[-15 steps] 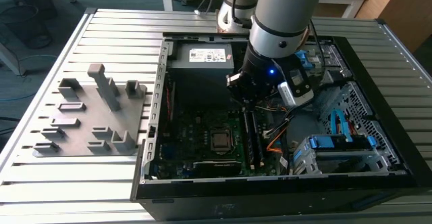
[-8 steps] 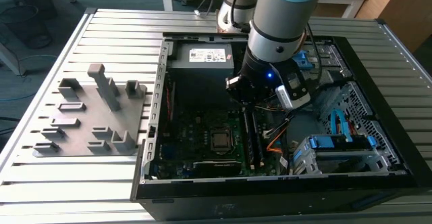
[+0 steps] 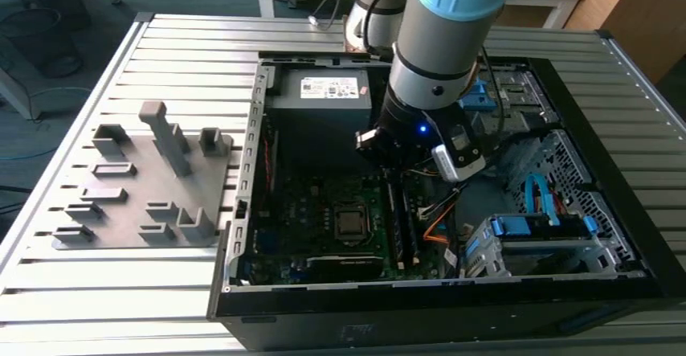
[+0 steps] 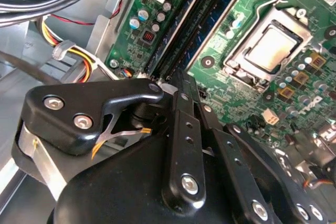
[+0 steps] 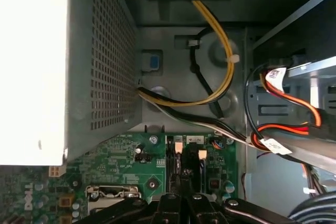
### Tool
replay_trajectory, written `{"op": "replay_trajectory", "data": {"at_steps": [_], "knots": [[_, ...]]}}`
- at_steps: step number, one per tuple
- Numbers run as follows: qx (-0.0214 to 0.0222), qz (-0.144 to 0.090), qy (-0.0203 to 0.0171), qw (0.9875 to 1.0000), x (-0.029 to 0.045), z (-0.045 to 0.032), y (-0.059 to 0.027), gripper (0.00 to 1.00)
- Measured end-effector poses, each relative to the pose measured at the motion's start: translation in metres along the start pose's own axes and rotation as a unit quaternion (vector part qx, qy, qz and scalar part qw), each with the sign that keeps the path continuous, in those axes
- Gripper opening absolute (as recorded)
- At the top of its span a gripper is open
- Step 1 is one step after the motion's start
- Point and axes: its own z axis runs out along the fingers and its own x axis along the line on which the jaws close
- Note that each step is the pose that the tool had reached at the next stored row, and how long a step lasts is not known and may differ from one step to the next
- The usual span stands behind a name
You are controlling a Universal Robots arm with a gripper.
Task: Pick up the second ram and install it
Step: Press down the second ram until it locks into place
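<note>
An open computer case (image 3: 600,284) lay on the desk (image 3: 193,42), with the fixture block (image 3: 140,211) beside it on the exterior view's left. Inside the case, the motherboard (image 3: 311,211) lay flat on the bottom, the power supply (image 3: 321,91) behind it. The processor socket (image 3: 351,222) sat on the board, the memory slots (image 3: 399,227) just to the exterior view's right of it. The drive cage (image 3: 541,239) stood further right. The arm (image 3: 439,51) reached down into the case, its gripper (image 4: 181,85) above the slots.

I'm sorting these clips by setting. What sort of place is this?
Probably a lab or workshop bench for robot computer assembly. An open computer case lies on a ribbed metal table, a grey fixture block sits beside it, and the gripper hangs over the motherboard.
</note>
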Motion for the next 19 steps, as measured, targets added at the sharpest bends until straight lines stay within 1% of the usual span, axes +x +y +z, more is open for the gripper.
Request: {"op": "replay_trajectory", "data": {"at_steps": [3, 4, 5, 6, 9, 10, 12, 16, 19], "knots": [[0.0003, 0.000, 0.0001, 1.0000, 0.0000, 0.0050, -0.0003, 0.10], [0.0004, 0.000, 0.0001, 1.0000, -0.0001, 0.0100, -0.0005, 0.10], [0.0002, 0.000, -0.0003, 1.0000, -0.0001, 0.0090, -0.0003, 0.10], [-0.0009, 0.000, -0.0007, 1.0000, -0.0001, 0.0062, 0.0001, 0.10], [0.0001, 0.000, -0.0003, 1.0000, 0.0003, -0.0075, 0.0003, 0.10], [-0.0001, 0.000, -0.0004, 1.0000, 0.0003, -0.0085, -0.0002, 0.10], [-0.0001, 0.000, -0.0003, 1.0000, 0.0003, -0.0088, -0.0062, 0.10], [0.0001, 0.000, -0.0003, 1.0000, 0.0003, -0.0086, -0.0235, 0.10], [0.0017, 0.000, -0.0004, 1.0000, 0.0003, -0.0081, -0.0342, 0.10]]}}
